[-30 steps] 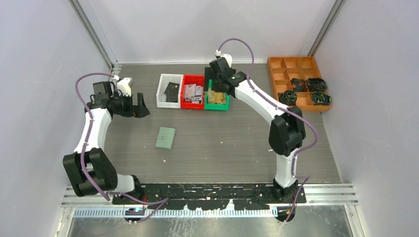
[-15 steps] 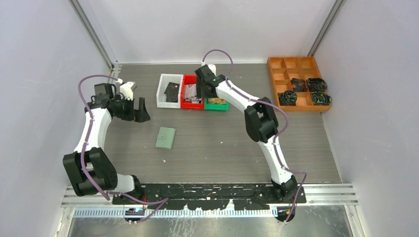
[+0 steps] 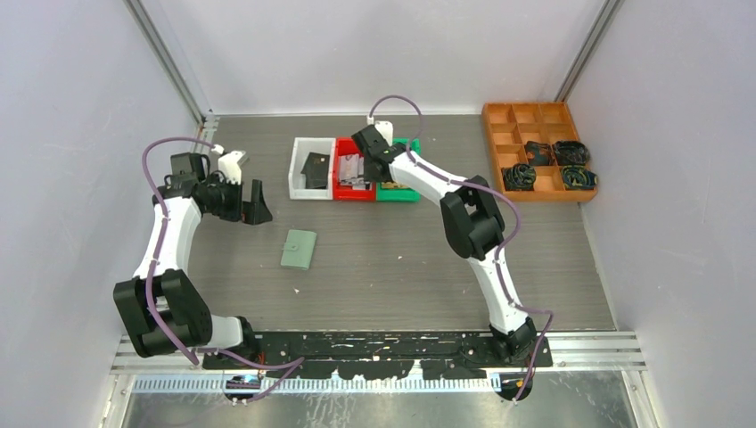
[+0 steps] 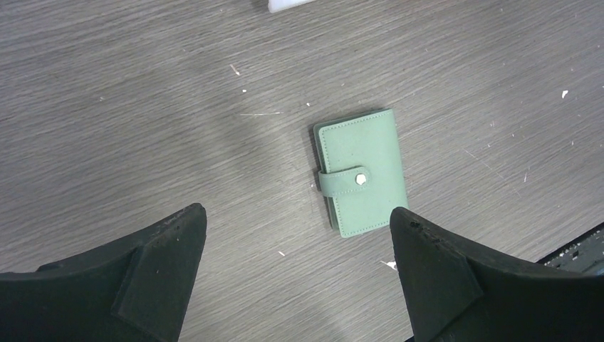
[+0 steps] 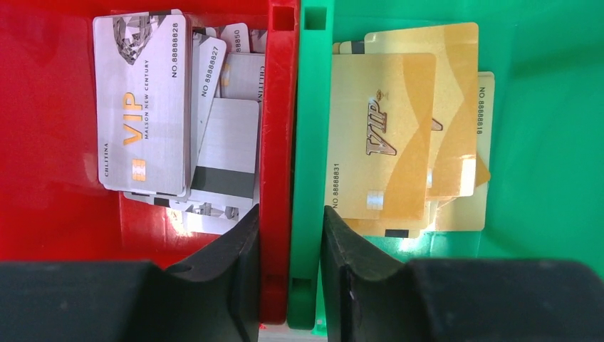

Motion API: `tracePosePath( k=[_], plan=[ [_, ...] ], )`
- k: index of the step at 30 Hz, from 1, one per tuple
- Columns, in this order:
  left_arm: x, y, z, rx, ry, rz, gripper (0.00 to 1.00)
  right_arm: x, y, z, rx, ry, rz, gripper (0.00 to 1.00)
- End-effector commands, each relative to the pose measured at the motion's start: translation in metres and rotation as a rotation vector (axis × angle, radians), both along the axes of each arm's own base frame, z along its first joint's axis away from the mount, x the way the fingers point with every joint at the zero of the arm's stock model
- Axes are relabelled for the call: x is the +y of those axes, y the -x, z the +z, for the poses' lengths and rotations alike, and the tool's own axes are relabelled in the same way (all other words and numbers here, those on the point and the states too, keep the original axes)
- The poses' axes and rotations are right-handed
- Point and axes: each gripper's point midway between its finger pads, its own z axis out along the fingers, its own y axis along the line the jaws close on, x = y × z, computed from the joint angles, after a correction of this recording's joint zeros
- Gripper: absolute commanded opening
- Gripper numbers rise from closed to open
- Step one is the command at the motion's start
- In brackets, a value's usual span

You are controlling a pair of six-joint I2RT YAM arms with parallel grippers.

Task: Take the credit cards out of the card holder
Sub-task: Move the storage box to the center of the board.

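1. While the card holder [image 4: 362, 182] lies flat on the table [image 4: 128, 100], the left pincer [image 4: 295, 221] hangs to the left of it, wide and holding nothing.
2. From above, the holder is a bit nearer and to the right of that pincer. Through the left wrist camera, it shows between the two fingers, closer to the right one.
3. Its long side runs from near to far, tipped just a little. Its short side lies across the gap between the fingers, so I think the pincer can come down over it as it is.
4. Its little tab [image 4: 343, 182] is snapped shut, so I cannot tell if any cards are inside.
5. The left arm is much nearer to the holder. The right pincer [image 5: 288, 224] is far off at the bins.
6. That right pincer is narrow. It squeezes the two side walls [image 5: 279, 128] where the red bin [image 5: 50, 214] and the green bin [image 5: 548, 142] touch.
7. Silver cards [image 5: 142, 107] lie in the red bin and gold cards [image 5: 381, 135] in the green one. Something flat and black lies in the white bin [image 3: 295, 178].
8. I think the next job is to open the tab, and that belongs to the left arm.
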Motion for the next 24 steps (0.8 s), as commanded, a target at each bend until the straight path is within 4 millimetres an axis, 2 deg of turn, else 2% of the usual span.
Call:
tracePosePath(
  k=[1, 5, 11, 18, 23, 24],
  plan=[
    [-0.008, 0.005, 0.014, -0.043, 0.016, -0.053, 1.00, -0.020, 0.003, 0.053, -0.124, -0.032, -0.092, 0.22],
    [-0.014, 0.011, 0.011, -0.027, 0.015, -0.090, 1.00, -0.042, 0.014, 0.057, -0.149, 0.006, -0.138, 0.20],
    [-0.023, 0.019, -0.002, 0.021, -0.037, -0.166, 1.00, -0.057, 0.026, 0.055, -0.141, -0.002, -0.108, 0.20],
    [-0.041, 0.023, -0.013, 0.063, -0.091, -0.251, 1.00, -0.090, 0.026, 0.046, -0.096, -0.080, -0.078, 0.20],
    [-0.051, 0.026, -0.023, 0.094, -0.102, -0.290, 1.00, -0.105, 0.020, 0.052, -0.094, -0.076, -0.088, 0.20],
    [-0.053, 0.026, -0.025, 0.101, -0.109, -0.297, 1.00, -0.107, 0.019, 0.055, -0.099, -0.081, -0.092, 0.23]
  ],
)
